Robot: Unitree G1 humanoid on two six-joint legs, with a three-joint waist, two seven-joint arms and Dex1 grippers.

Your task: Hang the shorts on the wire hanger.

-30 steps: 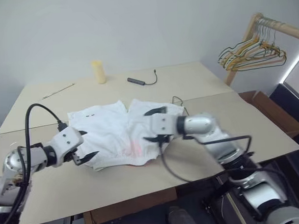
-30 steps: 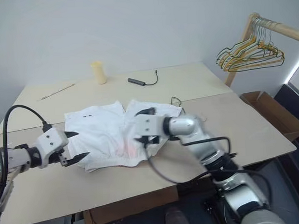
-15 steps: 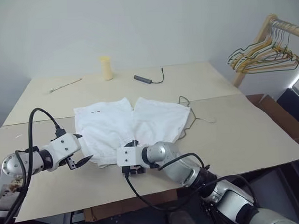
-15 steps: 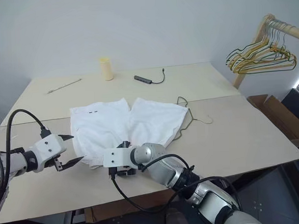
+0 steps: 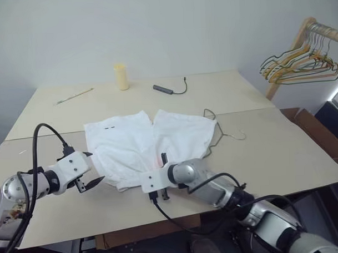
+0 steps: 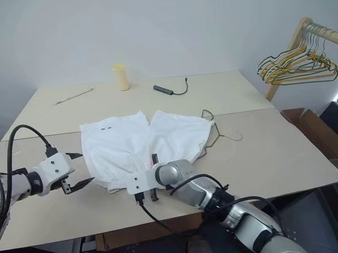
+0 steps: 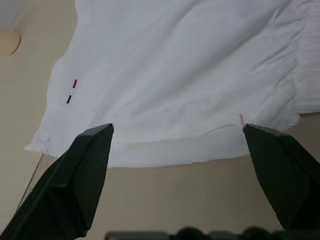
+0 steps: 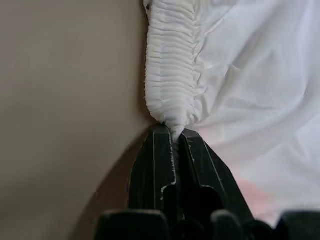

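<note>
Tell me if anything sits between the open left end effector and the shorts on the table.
Nothing visible does. The left end effector is open beside the shorts, with its fingertips reaching their near edge. The right end effector is shut on the waistband.

- One pair of shorts [image 5: 150, 144] is lying on the worktop [image 5: 281, 150], its waistband pinched in the right gripper [image 8: 172, 137].
- One wire hanger [image 5: 222, 133] is lying just beyond that gripper.
- One bunch of hangers [image 5: 300, 63] is hanging well away from both grippers.
- One yellow cup [image 5: 120, 76] and one dark cabled device [image 5: 163, 89] are sitting far beyond them.
- Two grippers are showing; the left gripper [image 5: 91, 168] is gaping.
</note>
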